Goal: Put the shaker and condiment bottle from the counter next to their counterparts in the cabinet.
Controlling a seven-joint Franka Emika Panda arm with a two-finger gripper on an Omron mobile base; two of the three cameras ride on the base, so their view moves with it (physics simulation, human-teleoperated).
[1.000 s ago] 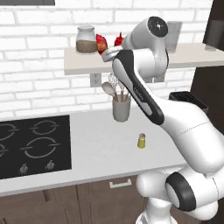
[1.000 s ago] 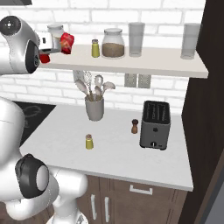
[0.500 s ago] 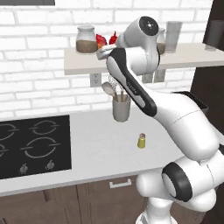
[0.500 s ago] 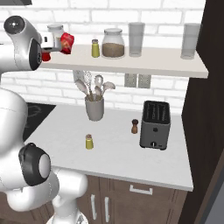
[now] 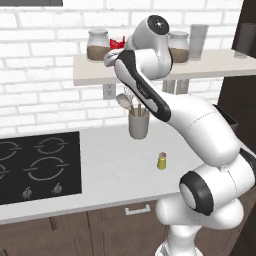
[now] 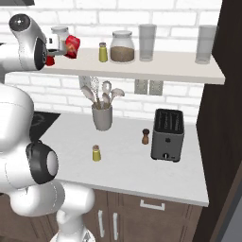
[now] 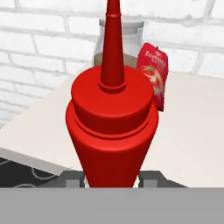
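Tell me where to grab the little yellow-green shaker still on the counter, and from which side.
Take the shaker around its round body just under the cap, coming straight down from above with the claw's fingers either side. It stands upright on the counter, with nothing right beside it, so a top approach looks unobstructed.

This is a home kitchen. A pale grey worktop (image 5: 110, 170) carries a black four-ring hob (image 5: 35, 167) on its left, with dark wood drawers (image 6: 151, 212) below. On the right stands a dark grey two-slot toaster (image 6: 167, 135), further left a grey pot of cooking utensils (image 6: 102, 113). Behind runs a white brick wall (image 5: 45, 65) with a pale beige open shelf (image 6: 156, 64) bearing glass jars (image 6: 122, 47).
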